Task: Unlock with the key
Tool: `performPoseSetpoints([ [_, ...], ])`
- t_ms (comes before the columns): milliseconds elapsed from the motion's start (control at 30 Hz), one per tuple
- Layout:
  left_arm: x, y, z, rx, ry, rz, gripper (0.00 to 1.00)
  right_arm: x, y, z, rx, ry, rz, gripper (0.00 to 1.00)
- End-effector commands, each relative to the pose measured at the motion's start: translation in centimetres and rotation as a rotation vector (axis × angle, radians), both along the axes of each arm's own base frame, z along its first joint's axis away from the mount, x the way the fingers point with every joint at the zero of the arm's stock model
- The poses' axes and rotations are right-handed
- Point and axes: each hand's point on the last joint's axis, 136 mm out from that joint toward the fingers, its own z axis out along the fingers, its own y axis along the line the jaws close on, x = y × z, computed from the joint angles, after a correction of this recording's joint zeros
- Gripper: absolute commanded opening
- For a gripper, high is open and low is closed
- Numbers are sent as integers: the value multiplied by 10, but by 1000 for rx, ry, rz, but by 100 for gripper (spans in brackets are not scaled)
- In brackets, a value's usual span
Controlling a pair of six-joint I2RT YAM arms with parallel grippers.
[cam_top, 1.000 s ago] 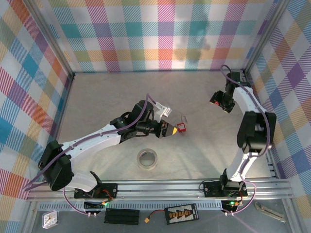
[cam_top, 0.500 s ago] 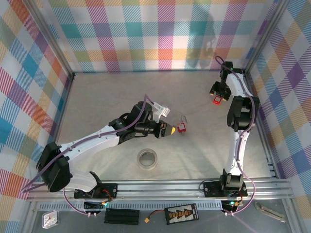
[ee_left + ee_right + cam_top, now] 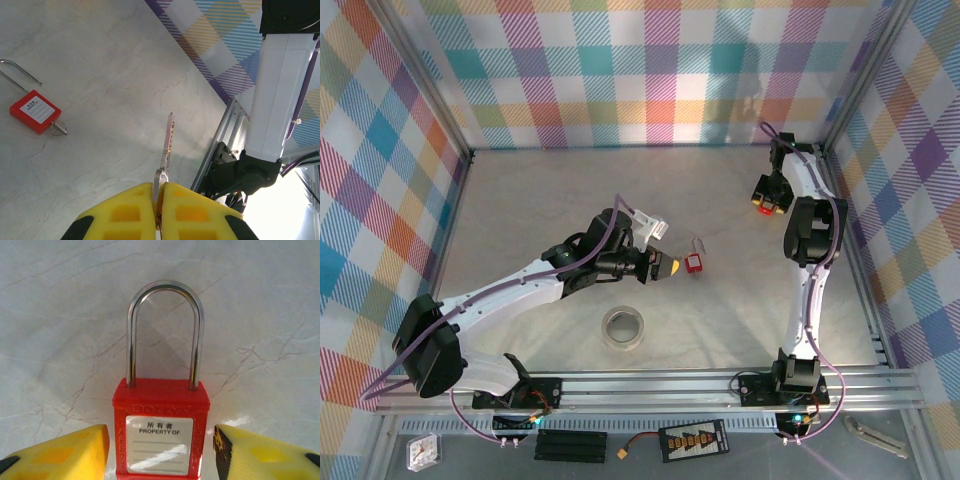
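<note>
I'm looking at a pale, marble-veined tabletop boxed in by checked walls in pastel colours on the far, left and right sides. An aluminium rail runs along the near edge, where both arms are bolted.

A tape roll lies flat a little in from the middle of the near edge, well apart from everything else.

Near the middle of the tabletop I see a red padlock lying flat with its shackle swung open. On my left wrist camera a small metal ring sticks out of the base of its body.

My left gripper sits just to the left of that lock, its yellow jaws pressed together on the key. The blade points out past the fingertips, and nothing lies between it and the lock.

My right gripper is up by the far right corner, close to the right wall. There its jaws stand apart on either side of a second padlock, whose shackle is closed and label faces up. I see a thin gap at each side of the red body.
</note>
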Motion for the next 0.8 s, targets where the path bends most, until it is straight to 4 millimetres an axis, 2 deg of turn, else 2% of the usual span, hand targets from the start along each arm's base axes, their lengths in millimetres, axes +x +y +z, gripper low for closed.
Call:
performPoseSetpoints([
  [0, -3, 0, 12, -6, -18, -2, 0, -1, 3, -8, 25, 23, 13, 55],
  [200, -2, 1, 11, -1, -19, 5, 0, 0, 2, -11, 29, 24, 6, 44],
  [333, -2, 3, 10, 7, -27, 15, 0, -4, 3, -12, 43, 34, 2, 31],
  [467, 2, 4, 15, -4, -49, 34, 0, -10, 10, 0, 86, -1, -12, 19],
  [533, 6, 2, 20, -20, -63, 46, 0, -12, 18, 15, 125, -52, -18, 16],
  [633, 14, -4, 34, -75, -87, 67, 0, -14, 39, 54, 246, -181, -21, 13],
  [767, 21, -18, 56, -187, -90, 60, 0, -22, 78, 135, 483, -446, 18, 11],
])
